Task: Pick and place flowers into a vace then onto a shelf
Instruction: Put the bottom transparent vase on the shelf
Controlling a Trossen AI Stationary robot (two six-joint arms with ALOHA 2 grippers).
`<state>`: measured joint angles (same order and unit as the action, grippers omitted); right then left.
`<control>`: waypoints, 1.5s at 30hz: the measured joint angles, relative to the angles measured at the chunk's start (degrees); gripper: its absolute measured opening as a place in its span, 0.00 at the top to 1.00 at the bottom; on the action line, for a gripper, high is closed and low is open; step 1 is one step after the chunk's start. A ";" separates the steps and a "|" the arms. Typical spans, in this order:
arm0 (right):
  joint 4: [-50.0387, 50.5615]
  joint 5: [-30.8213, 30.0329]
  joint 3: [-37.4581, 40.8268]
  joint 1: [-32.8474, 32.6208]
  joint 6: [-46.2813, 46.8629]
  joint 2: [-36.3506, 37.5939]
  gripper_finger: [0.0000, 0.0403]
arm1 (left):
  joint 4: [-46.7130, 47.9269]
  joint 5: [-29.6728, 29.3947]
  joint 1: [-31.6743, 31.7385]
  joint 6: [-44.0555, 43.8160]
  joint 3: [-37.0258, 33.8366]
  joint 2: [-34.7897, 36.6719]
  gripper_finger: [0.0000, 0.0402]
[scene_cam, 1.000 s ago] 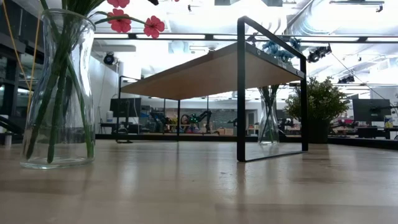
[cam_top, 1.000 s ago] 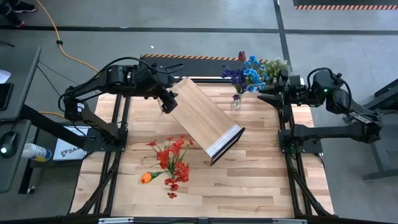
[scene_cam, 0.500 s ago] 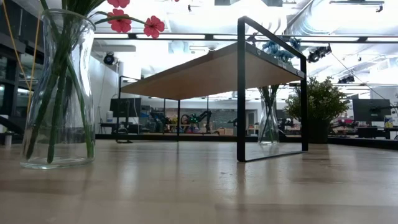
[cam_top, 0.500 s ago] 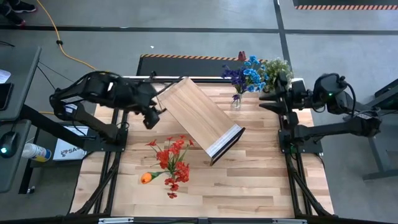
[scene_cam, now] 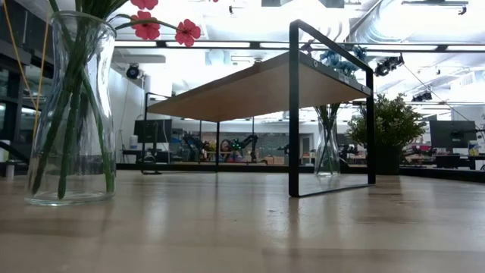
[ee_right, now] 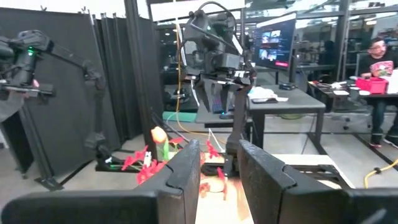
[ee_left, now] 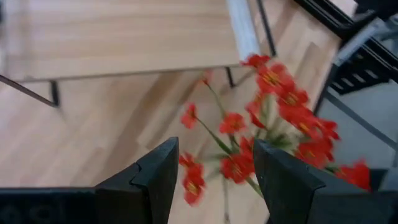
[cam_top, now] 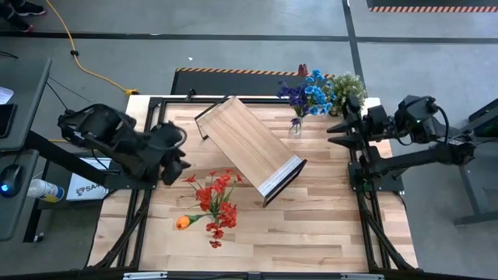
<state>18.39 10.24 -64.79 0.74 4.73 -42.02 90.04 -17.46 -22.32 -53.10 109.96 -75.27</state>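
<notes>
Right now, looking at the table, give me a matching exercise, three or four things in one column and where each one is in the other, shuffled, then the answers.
Things:
1. red flowers
2. blue flowers
3. shelf
4. left gripper

Places:
A. lying diagonally across the middle of the table
B. in a vase near the table's far edge, just right of centre
C. over the table's left edge, fingers apart, nothing held
D. in a vase on the near left part of the table

Pairs: 1-D, 2-B, 3-A, 4-C
</notes>
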 joint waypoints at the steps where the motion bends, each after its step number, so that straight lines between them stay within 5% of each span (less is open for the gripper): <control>1: 0.00 0.01 0.00 -0.32 0.00 0.00 0.76 | 0.00 0.03 -1.22 -0.98 -0.01 0.00 0.41; 29: -4.35 -0.83 0.04 -5.41 0.83 -1.51 0.75 | -0.04 -1.72 -37.70 -44.78 0.01 -8.73 0.41; 45: -10.41 0.28 0.04 -5.41 1.47 -4.70 0.75 | -0.04 -4.05 -45.64 -55.41 0.01 -20.39 0.41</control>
<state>7.98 10.52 -64.75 -4.67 6.21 -46.72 90.00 -21.52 -67.96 -108.50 109.97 -95.66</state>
